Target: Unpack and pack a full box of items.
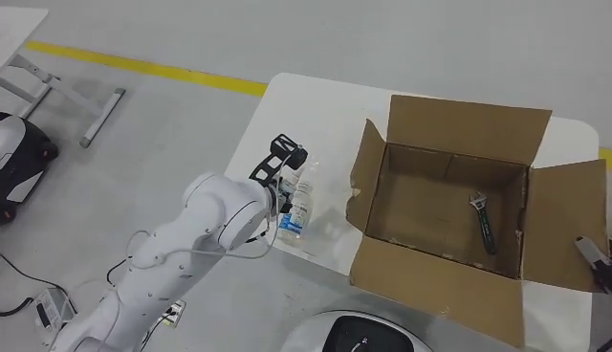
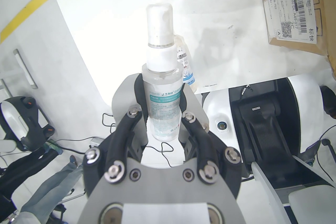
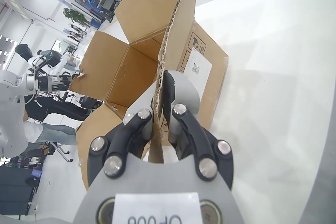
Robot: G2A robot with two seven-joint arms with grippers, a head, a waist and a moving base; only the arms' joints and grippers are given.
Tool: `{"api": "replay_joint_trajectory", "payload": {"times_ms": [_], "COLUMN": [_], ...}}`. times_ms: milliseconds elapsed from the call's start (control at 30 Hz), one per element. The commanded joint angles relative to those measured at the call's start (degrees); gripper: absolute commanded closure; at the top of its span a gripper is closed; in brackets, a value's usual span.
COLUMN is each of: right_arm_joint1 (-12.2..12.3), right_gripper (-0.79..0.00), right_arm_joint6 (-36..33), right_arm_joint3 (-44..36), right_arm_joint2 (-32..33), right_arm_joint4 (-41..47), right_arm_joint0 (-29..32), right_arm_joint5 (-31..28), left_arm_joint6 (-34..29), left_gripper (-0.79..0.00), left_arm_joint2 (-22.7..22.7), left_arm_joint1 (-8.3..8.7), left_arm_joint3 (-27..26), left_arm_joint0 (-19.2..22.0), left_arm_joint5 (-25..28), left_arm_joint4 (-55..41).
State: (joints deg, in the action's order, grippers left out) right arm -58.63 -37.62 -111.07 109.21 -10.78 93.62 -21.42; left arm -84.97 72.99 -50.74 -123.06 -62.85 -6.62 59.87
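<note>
The left tool [image 2: 161, 89] is clamped on a spray bottle [image 2: 160, 51], gripping its clear body below the white cap. It holds it over the near-left corner of the counter [image 1: 325, 113], a short way from the box [image 1: 435, 280]. I cannot tell whether the base rests on the surface. A second bottle [image 2: 187, 70] sits just beside the held one, close to the counter's edge.

The main risk, as I judge it, is that second bottle. A sideways swing or a lowering of the held bottle could nudge it over the edge to the floor. The held bottle is smooth and round, so it could also twist or slide between the fingers [image 2: 136, 93] if the arm moves sharply.

The right tool [image 3: 160, 104] is closed on the box's right flap [image 3: 183, 12], pinching the cardboard near its torn, ragged rim. A hard pull there could rip the flap further, or drag the light box across the counter. The box looks nearly empty, with only a wrench [image 1: 483, 220] lying on its floor. If the flap is let go it may fold inward and block the opening.
</note>
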Motion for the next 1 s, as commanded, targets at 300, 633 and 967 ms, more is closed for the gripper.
{"api": "replay_joint_trajectory", "payload": {"times_ms": [300,633,967], "right_arm_joint1": [0.31,0.56,0.82], "right_gripper": [0.000,0.000,0.000], "right_arm_joint6": [-0.55,-0.68,-1.18], "right_arm_joint3": [1.26,2.30,2.98], "right_arm_joint2": [0.32,-0.02,-0.32], "right_arm_joint4": [1.01,1.24,1.38], "right_arm_joint0": [-0.98,-1.88,-2.39], "right_arm_joint5": [-0.59,-0.84,-0.74], "left_arm_joint6": [2.19,6.02,9.58], "left_gripper": [0.000,0.000,0.000], "left_arm_joint2": [-3.10,-8.20,-12.98], "left_arm_joint1": [-1.17,-2.73,-5.06], "left_arm_joint3": [7.07,11.86,23.07], "left_arm_joint0": [-1.49,-0.07,5.77], "left_arm_joint5": [-3.60,-6.33,-11.41], "left_arm_joint4": [-7.63,-13.58,-19.12]}}
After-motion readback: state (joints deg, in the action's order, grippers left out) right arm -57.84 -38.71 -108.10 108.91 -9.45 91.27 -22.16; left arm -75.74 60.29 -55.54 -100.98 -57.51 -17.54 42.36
